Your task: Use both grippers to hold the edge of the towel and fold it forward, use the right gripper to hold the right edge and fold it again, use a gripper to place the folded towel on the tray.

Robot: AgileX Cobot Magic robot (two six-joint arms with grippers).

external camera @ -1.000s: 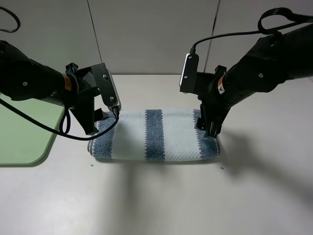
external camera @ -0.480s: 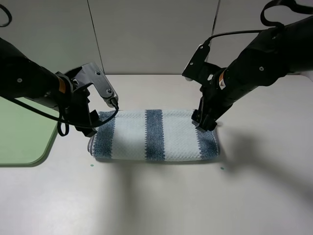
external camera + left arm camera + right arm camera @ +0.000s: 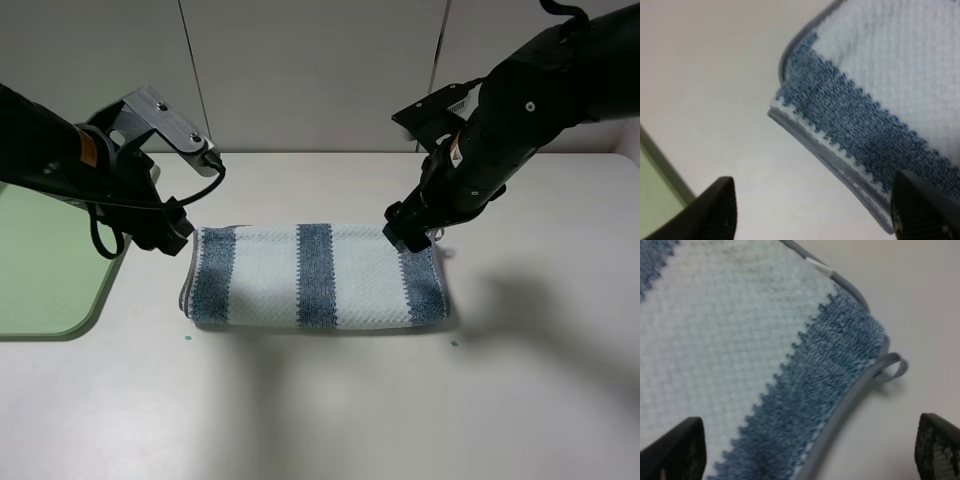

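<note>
Exterior high view showed the towel (image 3: 315, 276) lying mid-tabletop (image 3: 330, 400) as a long doubled strip with its stripes running front to back, so the first fold looked done. The left claw (image 3: 172, 232) hung just off its far left corner, and the right claw (image 3: 405, 233) hung over its far right corner. In both wrist views the fingertips (image 3: 720, 210) stood wide apart with only cloth and tabletop beneath, so each claw was spread and gripped nothing. The tray (image 3: 40, 270) lay well apart at the left, without the towel. Left to do, by my judgement: the right-edge fold, then the move to the tray.
</note>
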